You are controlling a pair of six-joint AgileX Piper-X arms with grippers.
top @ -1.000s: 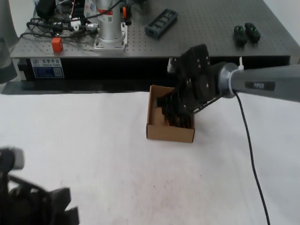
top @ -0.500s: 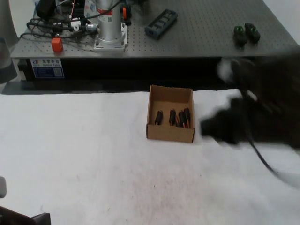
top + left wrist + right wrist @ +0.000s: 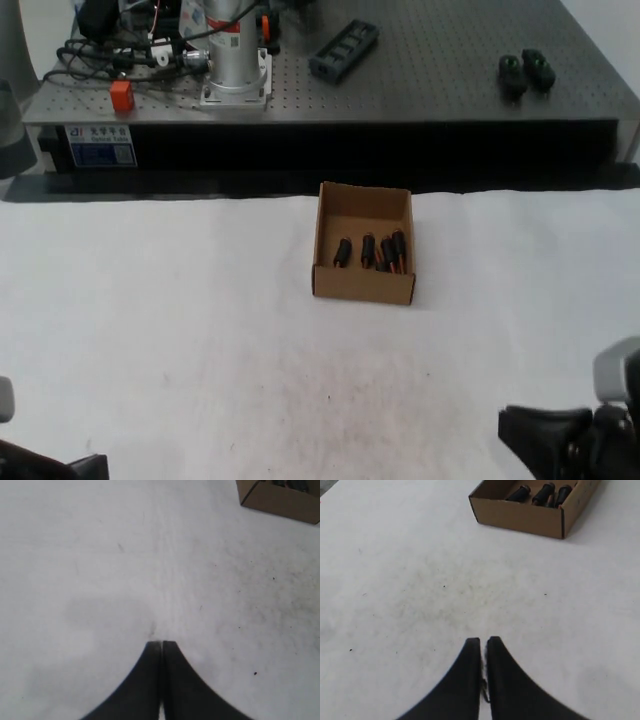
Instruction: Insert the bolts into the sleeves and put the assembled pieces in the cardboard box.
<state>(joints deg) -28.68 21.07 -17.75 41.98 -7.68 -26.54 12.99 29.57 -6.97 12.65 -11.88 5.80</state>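
Assembled pieces (image 3: 372,250) are being kept in the cardboard box (image 3: 363,285); left gripper (image 3: 162,645) and right gripper (image 3: 484,642), clenched empty, are being held clear of it, task seemingly done.

This is looking like a robotics or optics lab: a grey perforated breadboard table (image 3: 420,70) is stretching across the top of the frame, its grid of holes showing. At the upper left, a tangle of cables (image 3: 120,50) is lying beside a metal post (image 3: 235,55) and an orange block (image 3: 121,94). A white cloth (image 3: 200,330) is covering the bench in front.
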